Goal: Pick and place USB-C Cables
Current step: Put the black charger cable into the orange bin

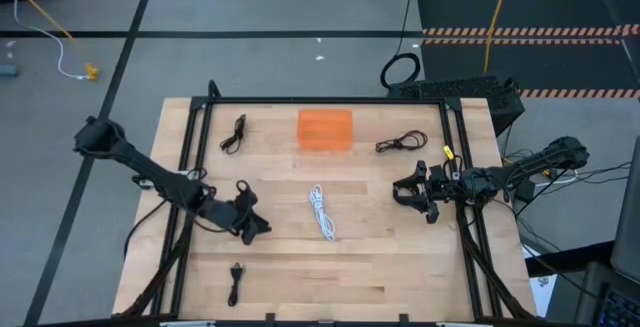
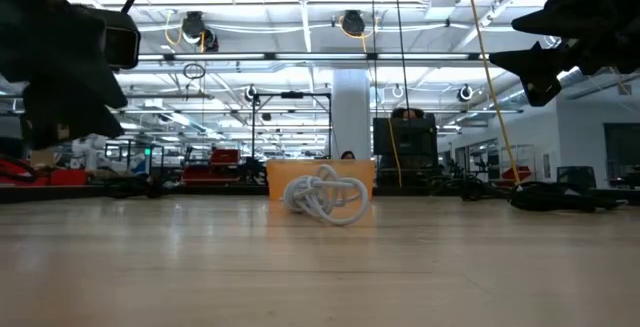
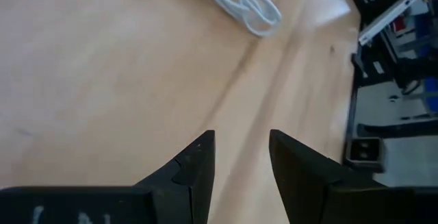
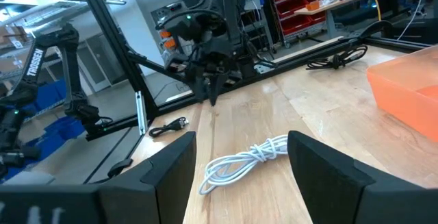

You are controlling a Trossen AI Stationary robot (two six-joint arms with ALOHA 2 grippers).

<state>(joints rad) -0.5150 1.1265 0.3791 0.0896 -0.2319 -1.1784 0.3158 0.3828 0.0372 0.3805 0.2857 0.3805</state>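
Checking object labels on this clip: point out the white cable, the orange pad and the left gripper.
white cable (image 1: 322,211): high view, middle of its coil.
orange pad (image 1: 325,129): high view, centre of its top face.
left gripper (image 3: 238,157): left wrist view, midway between its open fingertips.

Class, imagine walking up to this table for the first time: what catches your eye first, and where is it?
The bright orange pad at the table's far middle stands out first. Next, the white cable coiled at the centre, with the left hand and right hand raised, empty and open on either side.
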